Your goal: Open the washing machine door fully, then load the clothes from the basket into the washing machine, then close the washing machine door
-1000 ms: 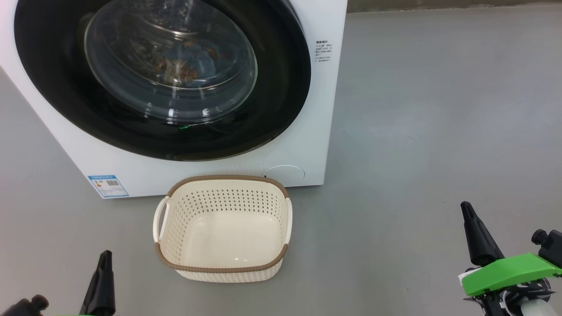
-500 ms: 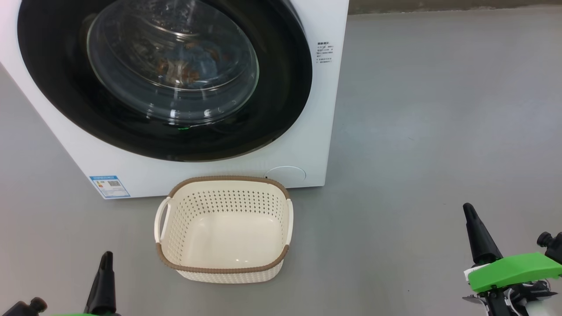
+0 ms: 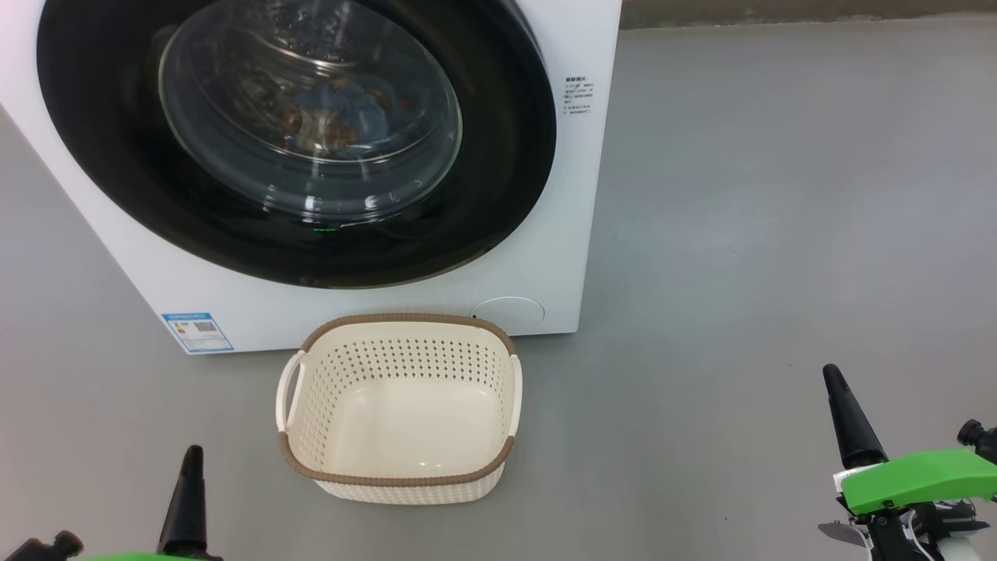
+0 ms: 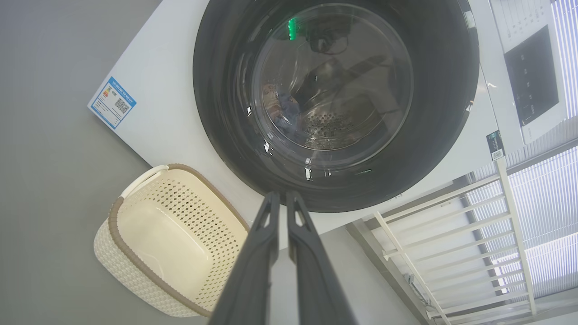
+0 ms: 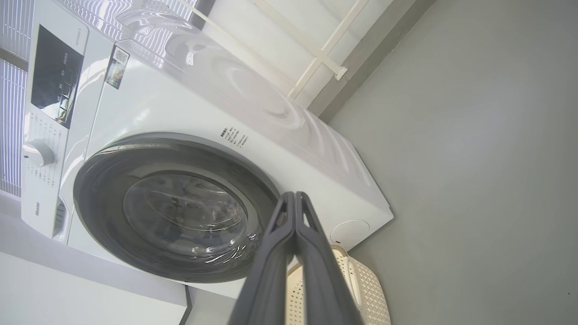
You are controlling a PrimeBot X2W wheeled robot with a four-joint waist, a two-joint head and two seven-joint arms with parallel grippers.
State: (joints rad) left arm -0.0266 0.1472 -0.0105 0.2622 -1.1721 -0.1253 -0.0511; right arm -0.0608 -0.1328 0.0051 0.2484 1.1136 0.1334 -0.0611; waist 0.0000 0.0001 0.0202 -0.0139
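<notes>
- Head view: washing machine door [image 3: 296, 140] at far left, a glossy black ring round a bulging glass bowl, lying flush in the white front of the washing machine [image 3: 557, 257].
- Behind the glass, the clothes [image 3: 343, 117]: a blue bundle with orange-brown marks, blurred by reflections.
- Just near of the machine's front, on the grey floor [image 3: 779, 234], the basket [image 3: 405, 478], upright, bare cream bottom showing. Far rim close under a round white cover [image 3: 510, 310]; touching or not, cannot tell.
- Blue label [image 3: 196, 332] at the machine's lower left corner.
- Left wrist view: adds the perforated steel drum [image 4: 325, 128] beside the clothes and a white railing [image 4: 451, 234] past the machine.
- Same view: left gripper [image 4: 282, 197] drawn together to a thin slit, gripping nothing. In the head view, one dark finger [image 3: 189, 491] at near left, well apart from the basket.
- Right wrist view: adds the dark control panel [image 5: 56, 85] and a white knob [image 5: 38, 153] above the door.
- Same view: right gripper [image 5: 294, 196] with tips pressed together, gripping nothing. In the head view, one finger [image 3: 849, 421] above a green wrist cover [image 3: 919, 479] at near right.
</notes>
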